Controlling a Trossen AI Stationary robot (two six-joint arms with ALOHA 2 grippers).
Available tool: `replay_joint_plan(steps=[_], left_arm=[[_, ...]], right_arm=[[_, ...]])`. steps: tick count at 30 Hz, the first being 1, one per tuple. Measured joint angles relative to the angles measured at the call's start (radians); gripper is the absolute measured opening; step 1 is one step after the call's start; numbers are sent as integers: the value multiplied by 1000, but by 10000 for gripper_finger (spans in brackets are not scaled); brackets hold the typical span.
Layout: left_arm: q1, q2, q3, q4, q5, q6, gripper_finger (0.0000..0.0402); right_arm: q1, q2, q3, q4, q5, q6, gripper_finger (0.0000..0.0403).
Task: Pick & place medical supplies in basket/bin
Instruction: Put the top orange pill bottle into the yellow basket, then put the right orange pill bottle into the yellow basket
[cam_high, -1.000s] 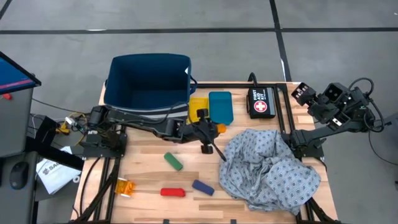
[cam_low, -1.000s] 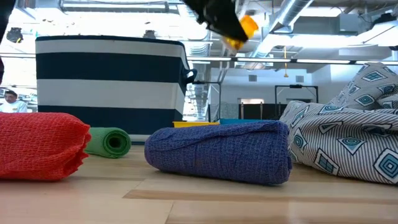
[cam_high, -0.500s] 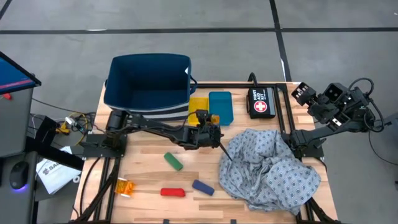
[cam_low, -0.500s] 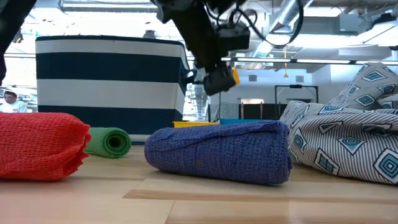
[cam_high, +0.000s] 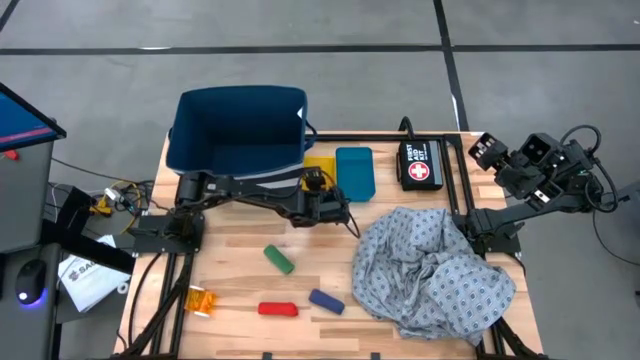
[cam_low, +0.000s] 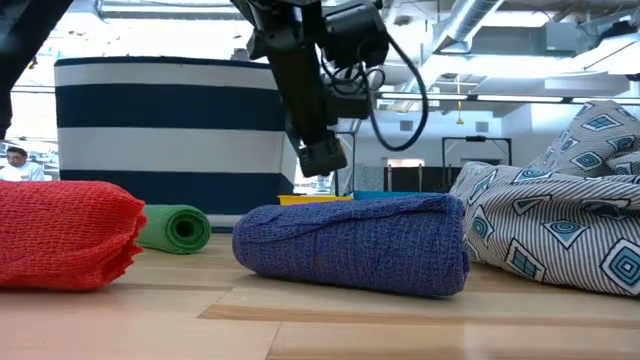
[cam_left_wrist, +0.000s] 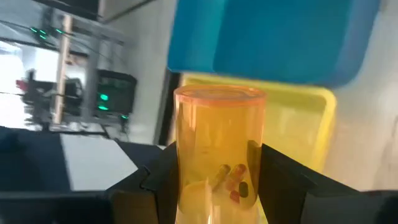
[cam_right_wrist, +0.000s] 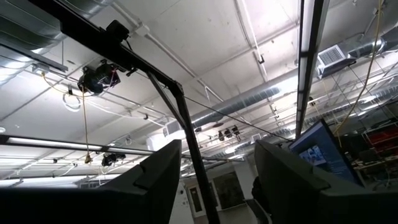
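My left gripper (cam_high: 320, 188) is shut on a small orange pill bottle (cam_left_wrist: 217, 149) above the yellow tray (cam_high: 314, 163), which lies beside the teal-blue tray (cam_high: 355, 172). In the low view this gripper (cam_low: 322, 155) points down in front of the striped navy basket (cam_low: 170, 120). My right gripper (cam_high: 485, 150) is open and empty, raised off the table's far right corner. A second orange bottle (cam_high: 203, 300), a green roll (cam_high: 279, 260), a red roll (cam_high: 278, 309) and a blue roll (cam_high: 326, 301) lie on the table. The dotted gown cloth (cam_high: 430, 270) lies heaped at the right. My left gripper pinches the bottle's side walls (cam_left_wrist: 186, 180) between its two fingers (cam_left_wrist: 283, 186), at the end where the pills lie. The bottle points out along the fingers, its rimmed end (cam_left_wrist: 217, 94) away from them. It is lifted clear, over the yellow tray (cam_left_wrist: 298, 118).
The navy basket (cam_high: 240, 130) stands at the table's far left, just left of the trays. A black pouch with a red-and-white cross (cam_high: 420, 163) lies at the far right. The red roll (cam_low: 65, 235) and blue roll (cam_low: 350, 245) lie close to the near edge.
My left gripper has gone down and toward the table's far left, from beside the gown cloth to over the yellow tray. It has turned on the way and stays shut on the orange bottle, which stays clear of the table.
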Motion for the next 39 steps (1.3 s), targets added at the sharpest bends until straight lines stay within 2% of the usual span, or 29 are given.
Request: replay_joint_plan(steps=[8, 12, 23, 34, 37, 39], left_arm=[[37, 0, 0, -48, 140, -4, 163], [40, 0, 0, -49, 140, -1, 171], [40, 0, 0, -50, 96, 1, 248], [7, -33, -1, -32, 71, 0, 247], [-27, -92, -1, -11, 131, -2, 246], [-54, -149, -1, -9, 247, -2, 246]], right_arm=[[0, 0, 0, -5, 0, 3, 201], [0, 0, 0, -5, -1, 7, 201], [0, 0, 0, -5, -1, 10, 201], [0, 0, 0, -17, -1, 10, 201], [0, 0, 0, -17, -1, 10, 201], [0, 0, 0, -17, -1, 10, 201]])
